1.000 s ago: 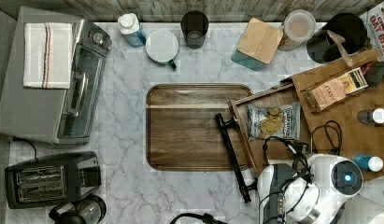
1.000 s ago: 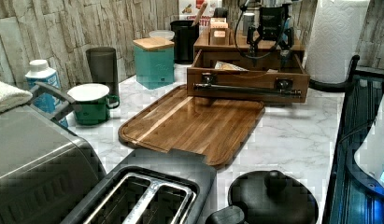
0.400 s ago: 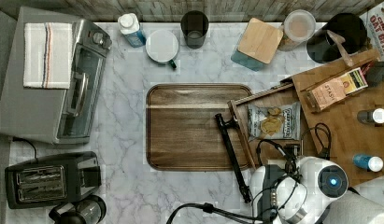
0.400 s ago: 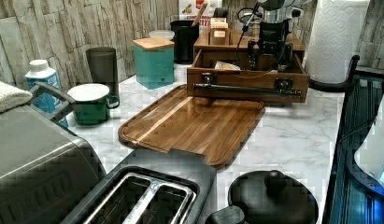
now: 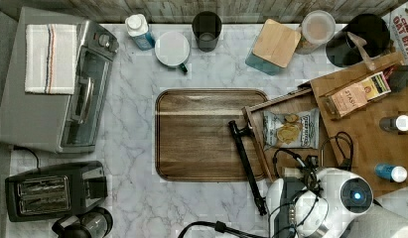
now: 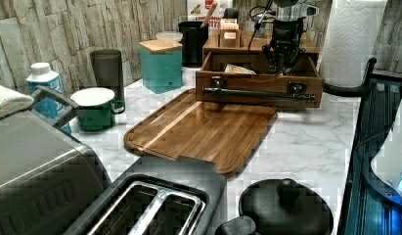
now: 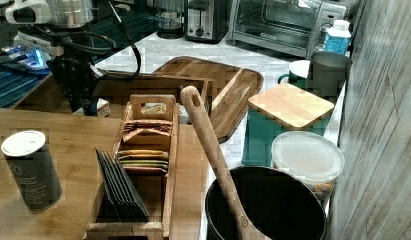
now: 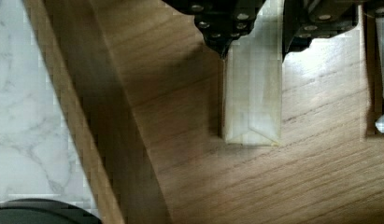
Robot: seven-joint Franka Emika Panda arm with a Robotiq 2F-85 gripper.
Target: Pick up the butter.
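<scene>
The butter (image 8: 252, 102) is a slim cream-white stick lying flat on the floor of the open wooden drawer (image 8: 180, 140). My gripper (image 8: 252, 49) is down in the drawer and closing, with one black finger (image 8: 220, 32) at each long side of the stick's near end. A pale corner of the butter (image 5: 292, 172) peeks out beside the arm's white head in the top view. In the right view the butter (image 7: 102, 106) lies just beside the gripper (image 7: 83, 100). The left view has the gripper (image 6: 285, 58) dipping behind the drawer's front wall.
The silvery chip bag (image 5: 290, 129) lies in the same drawer, beyond the butter. The drawer's black handle bar (image 5: 246, 166) faces the wooden tray (image 5: 209, 134). A tea box (image 5: 358, 94) and bottles stand on the wooden top. A toaster oven, toaster, mug and canisters ring the marble counter.
The arm has sunk lower into the drawer. Its white head has shifted slightly toward the top view's bottom left.
</scene>
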